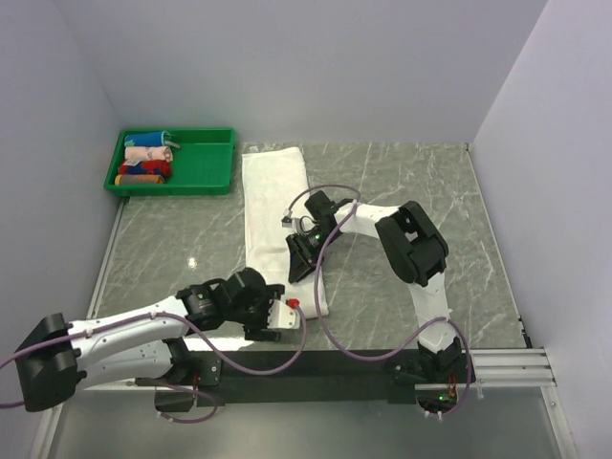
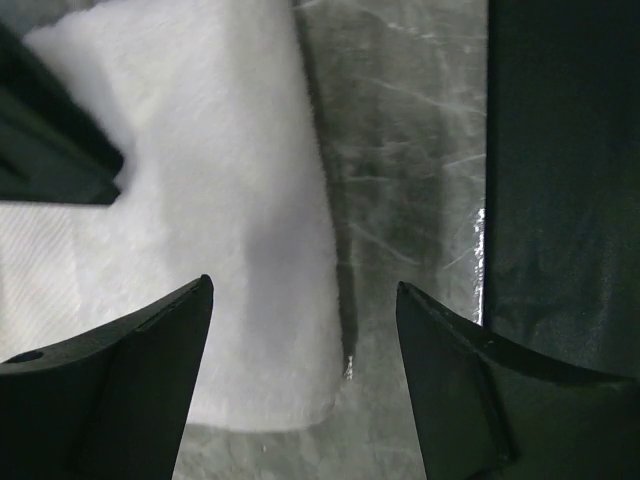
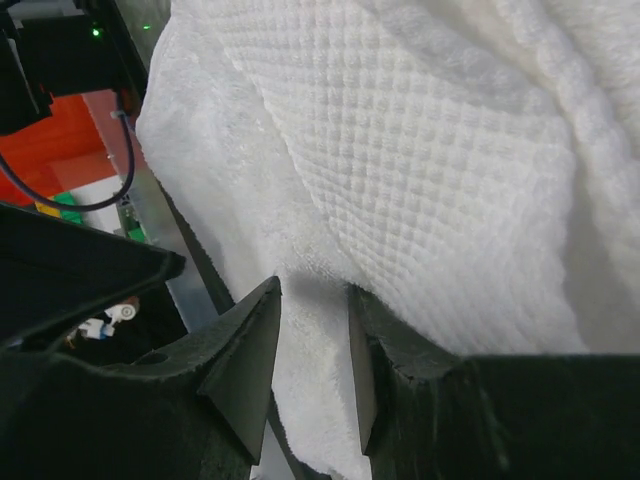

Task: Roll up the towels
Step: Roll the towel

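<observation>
The white towel point(image 1: 272, 196) lies on the marble table as a long folded strip running from the back to the near edge. My right gripper point(image 1: 300, 256) sits on its near half, part open, with its fingers resting on the towel point(image 3: 400, 150); its fingertips point(image 3: 250, 345) stand apart with a gap between them. My left gripper point(image 1: 285, 316) is at the towel's near end, open and empty. In the left wrist view the gripper point(image 2: 305, 300) hovers over the towel's near corner point(image 2: 220, 200), with the towel's edge between the spread jaws and nothing touched.
A green tray point(image 1: 206, 167) stands at the back left and holds small colourful rolled cloths point(image 1: 148, 158). A black strip point(image 2: 560, 180) runs along the table's near edge, close beside the left gripper. Grey walls enclose the table on three sides.
</observation>
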Controlling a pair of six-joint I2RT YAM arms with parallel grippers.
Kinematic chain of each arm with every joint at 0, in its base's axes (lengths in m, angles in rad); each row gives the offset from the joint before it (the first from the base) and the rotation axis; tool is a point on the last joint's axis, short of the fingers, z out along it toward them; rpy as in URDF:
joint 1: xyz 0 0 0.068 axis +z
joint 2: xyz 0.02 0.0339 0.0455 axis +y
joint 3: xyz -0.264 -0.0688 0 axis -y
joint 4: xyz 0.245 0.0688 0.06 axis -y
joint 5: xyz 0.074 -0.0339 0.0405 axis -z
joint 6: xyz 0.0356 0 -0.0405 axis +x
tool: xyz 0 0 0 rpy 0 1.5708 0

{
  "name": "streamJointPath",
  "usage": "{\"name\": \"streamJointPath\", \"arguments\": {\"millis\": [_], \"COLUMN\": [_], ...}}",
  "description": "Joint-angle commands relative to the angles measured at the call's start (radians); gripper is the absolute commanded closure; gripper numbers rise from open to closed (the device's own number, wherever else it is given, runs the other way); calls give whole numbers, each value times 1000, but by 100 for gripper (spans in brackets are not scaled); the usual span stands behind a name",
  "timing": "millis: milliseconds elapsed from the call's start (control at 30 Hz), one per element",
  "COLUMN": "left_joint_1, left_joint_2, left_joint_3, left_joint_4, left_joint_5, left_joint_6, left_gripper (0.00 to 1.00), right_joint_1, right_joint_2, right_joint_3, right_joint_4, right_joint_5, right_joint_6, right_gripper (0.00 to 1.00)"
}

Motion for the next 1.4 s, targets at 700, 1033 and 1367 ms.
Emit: {"name": "streamJointPath", "arguments": {"millis": [700, 1033, 1367], "left_joint_1": [-59, 94, 348], "left_joint_2": [153, 242, 414], "left_joint_3": [92, 282, 520], "left_joint_4": [-207, -377, -537], "left_joint_5": [188, 367, 564], "left_joint_6": [26, 40, 57], "left_gripper": [100, 100, 99], "right_joint_1": [48, 62, 129], "right_joint_2": [-214, -130, -137], "right_joint_3": [-154, -45, -107], "right_joint_4": [15, 16, 41], "right_joint_5": [98, 127, 112], "right_joint_6": [-27, -18, -17], "right_gripper": [64, 63, 64]}}
